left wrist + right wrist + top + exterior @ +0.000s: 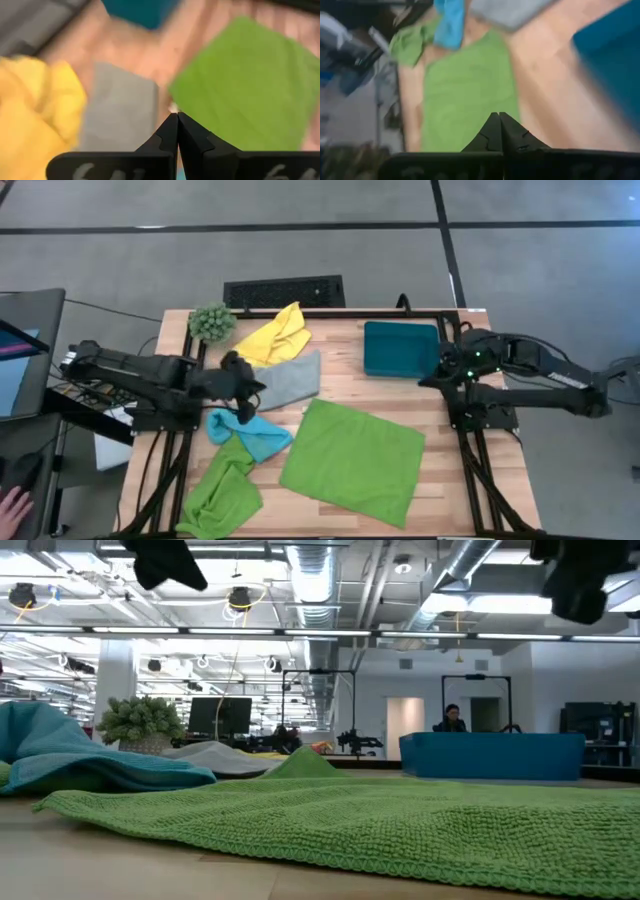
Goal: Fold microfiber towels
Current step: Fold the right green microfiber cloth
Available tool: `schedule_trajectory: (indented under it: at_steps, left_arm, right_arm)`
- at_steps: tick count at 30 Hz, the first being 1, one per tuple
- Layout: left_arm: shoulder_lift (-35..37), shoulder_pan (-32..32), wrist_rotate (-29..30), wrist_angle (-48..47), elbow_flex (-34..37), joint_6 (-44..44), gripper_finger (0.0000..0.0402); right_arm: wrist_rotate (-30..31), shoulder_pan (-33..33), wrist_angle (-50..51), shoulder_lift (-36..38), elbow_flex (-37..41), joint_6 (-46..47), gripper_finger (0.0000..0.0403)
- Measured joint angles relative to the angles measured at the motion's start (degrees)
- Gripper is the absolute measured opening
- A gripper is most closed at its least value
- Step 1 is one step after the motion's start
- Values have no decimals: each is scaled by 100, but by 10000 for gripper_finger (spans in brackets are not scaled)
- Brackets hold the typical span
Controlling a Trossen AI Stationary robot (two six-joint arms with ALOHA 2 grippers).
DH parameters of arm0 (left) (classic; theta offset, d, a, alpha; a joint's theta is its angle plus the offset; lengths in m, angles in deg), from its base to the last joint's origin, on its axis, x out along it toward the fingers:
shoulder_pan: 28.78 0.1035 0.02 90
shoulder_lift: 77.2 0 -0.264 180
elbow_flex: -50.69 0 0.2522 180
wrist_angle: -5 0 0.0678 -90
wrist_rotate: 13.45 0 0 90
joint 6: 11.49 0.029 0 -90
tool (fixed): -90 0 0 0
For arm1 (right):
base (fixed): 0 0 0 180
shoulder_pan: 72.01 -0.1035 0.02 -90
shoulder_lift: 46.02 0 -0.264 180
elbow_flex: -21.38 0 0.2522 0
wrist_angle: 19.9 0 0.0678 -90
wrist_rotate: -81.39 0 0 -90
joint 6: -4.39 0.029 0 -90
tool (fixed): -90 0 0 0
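Two grippers, both pinched fully shut and both empty. Left gripper (243, 380) raised over the table's left half, above the edge of the grey towel (290, 380), fingertips (176, 131) pressed together, touching no cloth. Right gripper (440, 372) lifted beside the table's right edge, next to the dark teal bin (401, 348), fingertips (499, 131) likewise closed on nothing.

Large lime green towel (355, 460) spread flat and unfolded, slightly skewed, on the near right part of the wooden table (460, 490). Second lime green towel (222, 495) crumpled at the near left corner, touching the bunched light blue towel (250, 432) just above it. Grey towel lying loosely flat mid-table, overlapped at its far edge by the rumpled yellow towel (275, 337). Dark teal rectangular bin at the far right.

Both wrist views blurred; cloth texture unreadable there. Low view cutting off both arms at the top, showing only dark undersides.
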Motion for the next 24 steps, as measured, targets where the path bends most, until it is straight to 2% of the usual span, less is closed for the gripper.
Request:
schedule_trajectory:
  at_steps: [4, 8, 13, 17, 20, 24]
  left_arm:
    - [-532, 458, -988, -19, -245, 5, 0]
    - [-831, 729, -1516, -11, -350, 305, 0]
    - [-990, 822, -1700, 12, -362, 948, 0]
    - [-986, 828, -1685, 149, -362, 1210, 3]
    - [-986, 870, -1693, 200, -362, 1065, 18]
    - [-1077, 985, -1981, 231, -364, 589, 58]
  right_arm:
    - [-44, -652, 454, -317, -329, 626, 1]
    - [-163, -1463, 746, -545, -430, 610, 3]
    - [-455, -2329, 740, -805, -430, 783, 16]
    - [-481, -2654, 726, -1001, -430, 1073, 34]
    - [-460, -2682, 717, -1169, -429, 1123, 47]
    - [-274, -2675, 722, -1308, -426, 1326, 67]
